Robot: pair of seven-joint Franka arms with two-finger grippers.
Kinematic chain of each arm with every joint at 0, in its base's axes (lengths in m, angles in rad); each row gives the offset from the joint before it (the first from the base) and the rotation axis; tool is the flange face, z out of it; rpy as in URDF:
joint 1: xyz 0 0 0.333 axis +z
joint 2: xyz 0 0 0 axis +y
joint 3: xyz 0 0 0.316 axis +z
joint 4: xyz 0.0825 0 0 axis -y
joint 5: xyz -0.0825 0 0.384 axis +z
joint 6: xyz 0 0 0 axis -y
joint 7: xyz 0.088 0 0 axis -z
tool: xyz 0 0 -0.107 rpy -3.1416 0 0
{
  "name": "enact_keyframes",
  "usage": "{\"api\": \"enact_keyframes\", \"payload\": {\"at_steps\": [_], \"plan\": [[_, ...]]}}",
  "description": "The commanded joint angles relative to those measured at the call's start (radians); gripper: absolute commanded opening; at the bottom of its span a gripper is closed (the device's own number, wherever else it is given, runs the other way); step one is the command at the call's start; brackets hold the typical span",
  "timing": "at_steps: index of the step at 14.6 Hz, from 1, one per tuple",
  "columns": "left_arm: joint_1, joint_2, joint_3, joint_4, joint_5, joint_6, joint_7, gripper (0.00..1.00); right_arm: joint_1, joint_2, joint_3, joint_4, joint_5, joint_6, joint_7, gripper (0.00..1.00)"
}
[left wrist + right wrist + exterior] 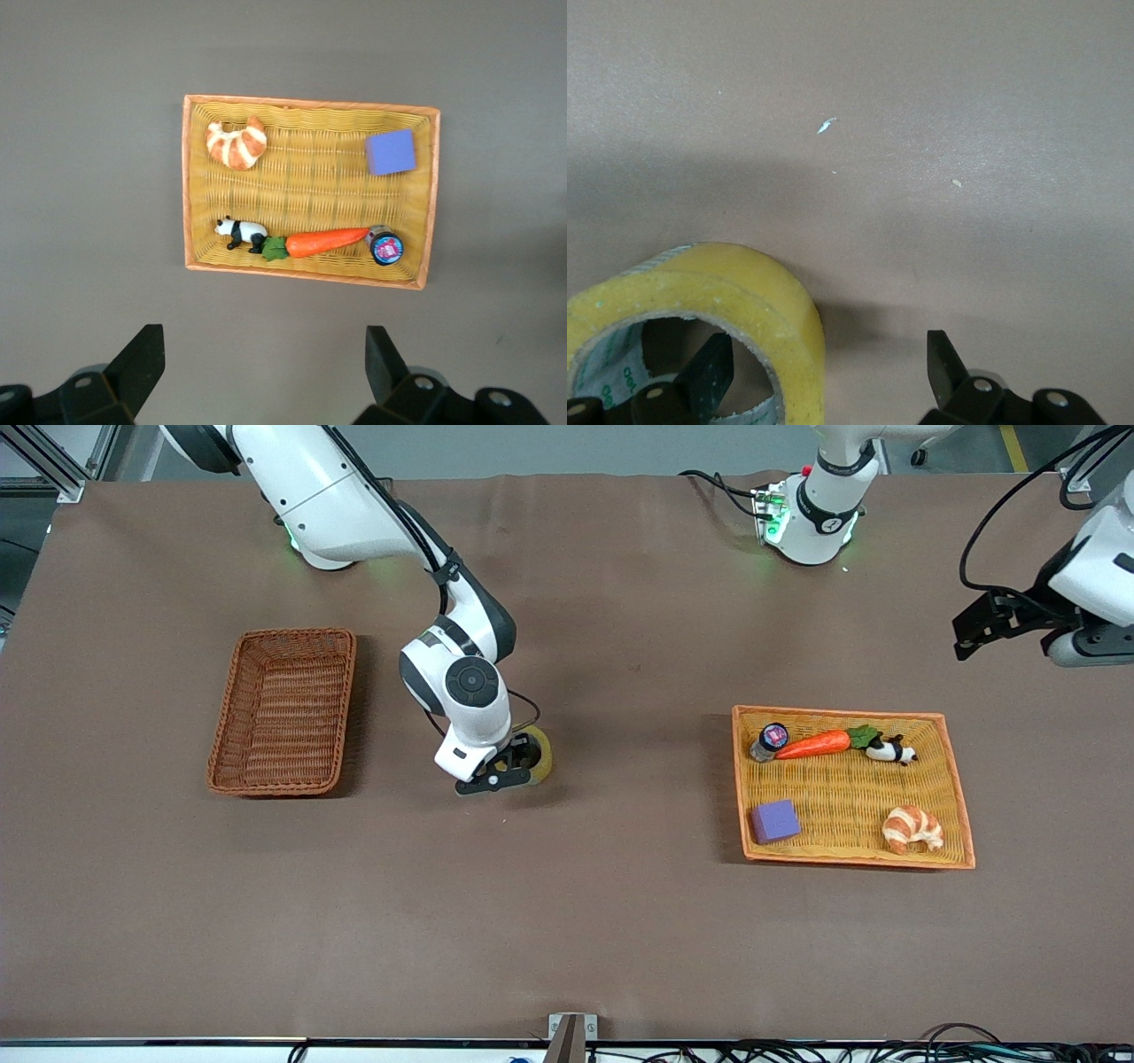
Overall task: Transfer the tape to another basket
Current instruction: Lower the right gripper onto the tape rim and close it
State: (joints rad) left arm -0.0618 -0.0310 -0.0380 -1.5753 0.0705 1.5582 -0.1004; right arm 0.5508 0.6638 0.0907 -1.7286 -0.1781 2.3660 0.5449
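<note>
The yellowish tape roll (539, 754) is at the middle of the table, between the reddish-brown wicker basket (283, 710) and the yellow tray. My right gripper (503, 772) is down at the tape and open. In the right wrist view, one finger stands inside the core of the tape (735, 288) and the other stands outside it, apart from the roll, with the right gripper (831, 365) straddling the tape's wall. The basket is empty. My left gripper (973, 636) waits, open and empty, high over the left arm's end of the table (264, 356).
The yellow-orange woven tray (959, 793) holds a carrot (813, 744), a panda figure (890, 751), a small jar (769, 740), a purple block (775, 820) and a croissant (912, 829). The tray also shows in the left wrist view (310, 101).
</note>
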Motion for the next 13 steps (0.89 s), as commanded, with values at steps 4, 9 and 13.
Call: {"api": "enact_keyframes", "payload": {"at_steps": [4, 9, 13], "plan": [[0.013, -0.020, -0.010, 0.030, -0.029, 0.014, 0.013, 1.00, 0.000, 0.005, -0.002, -0.009, -0.029, 0.019, 0.030, 0.40], [0.019, 0.002, -0.008, 0.043, -0.032, 0.016, 0.016, 1.00, -0.002, 0.005, 0.000, -0.005, -0.029, 0.009, 0.125, 0.00], [0.013, 0.003, -0.008, 0.038, -0.032, -0.033, 0.018, 1.00, -0.051, -0.071, 0.004, 0.035, -0.020, -0.133, 0.121, 0.00]]}}
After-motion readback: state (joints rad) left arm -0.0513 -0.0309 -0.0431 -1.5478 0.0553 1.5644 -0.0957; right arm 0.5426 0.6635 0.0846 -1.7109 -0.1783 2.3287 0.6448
